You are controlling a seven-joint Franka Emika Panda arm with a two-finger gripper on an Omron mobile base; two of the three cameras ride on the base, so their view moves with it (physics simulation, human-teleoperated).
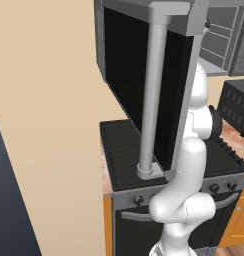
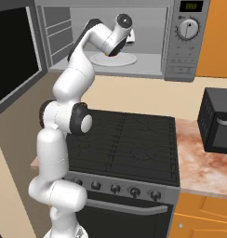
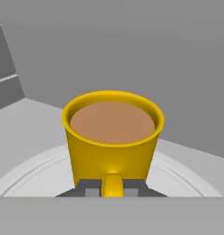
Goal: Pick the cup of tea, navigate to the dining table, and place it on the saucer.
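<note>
Gripper [image 3: 113, 189] clamped on cup of tea [image 3: 113, 133] handle.

cup of tea [image 3: 112, 144]: yellow, brown liquid | turntable [image 3: 36, 172]: white | stove [image 2: 134, 144]: black

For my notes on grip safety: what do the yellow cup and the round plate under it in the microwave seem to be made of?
The cup of tea looks like glazed ceramic or glossy plastic: plain yellow, smooth, with a soft highlight near the handle, which the gripper pinches. The turntable plate looks like matte white glass or plastic: pale, with faint rings. Being rendered, both stay uncertain.
</note>
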